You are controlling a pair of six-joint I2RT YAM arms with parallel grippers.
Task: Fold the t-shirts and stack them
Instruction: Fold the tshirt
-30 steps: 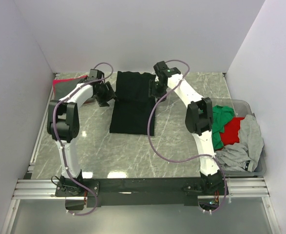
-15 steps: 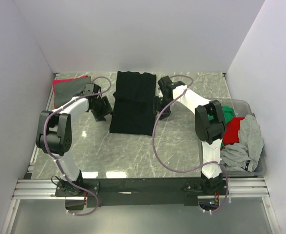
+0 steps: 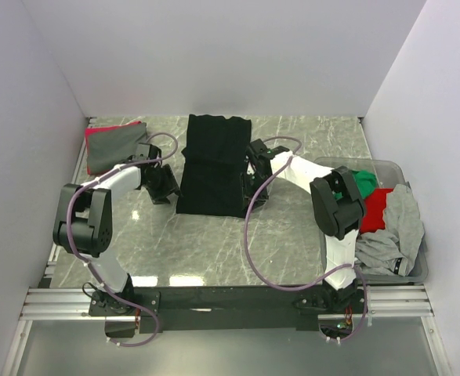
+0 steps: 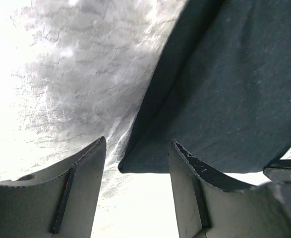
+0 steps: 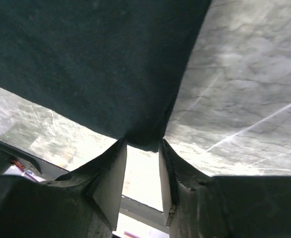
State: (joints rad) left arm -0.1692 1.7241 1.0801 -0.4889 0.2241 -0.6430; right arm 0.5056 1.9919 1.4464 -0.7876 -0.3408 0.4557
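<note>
The large t-shirt (image 3: 214, 164) is laid flat in the middle of the surface (image 3: 206, 243). To its left, at the far corner, the folded t-shirts (image 3: 110, 145) are stacked. To its right, at the surface edge, the bin (image 3: 419, 272) is set, and the loose t-shirts (image 3: 388, 223) are heaped in it.

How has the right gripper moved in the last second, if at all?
Yes. The right gripper came nearer, sliding down the right edge of the black t-shirt to its near corner.
</note>
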